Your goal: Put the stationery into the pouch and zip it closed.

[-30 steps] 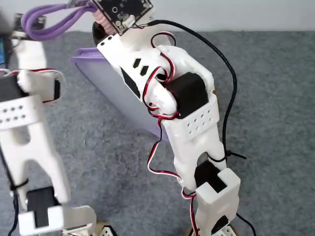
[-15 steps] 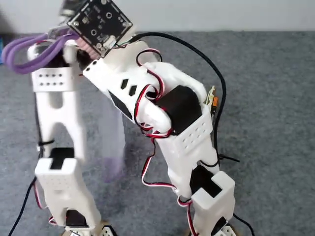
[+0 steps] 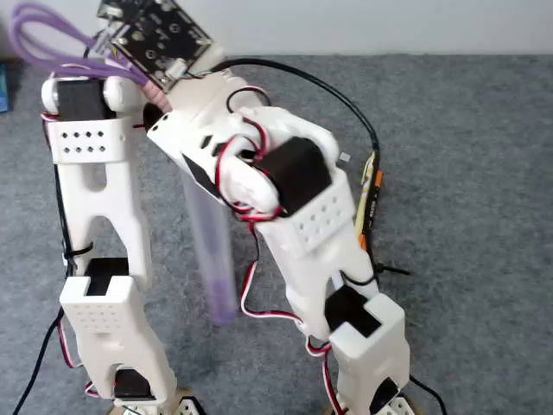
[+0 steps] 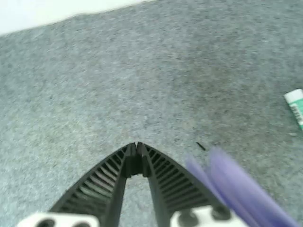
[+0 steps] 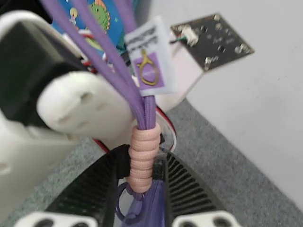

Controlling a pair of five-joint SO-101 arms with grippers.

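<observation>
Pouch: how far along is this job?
Nothing looks finished. In hand: the right gripper is shut on the strap, and the pouch hangs from it. The left gripper is shut, empty. Left: a pen lies on the table, so packing and zipping remain.

No print is legible; the white tag (image 5: 147,54) on the purple cord (image 5: 142,101) bears a clasp picture.
</observation>
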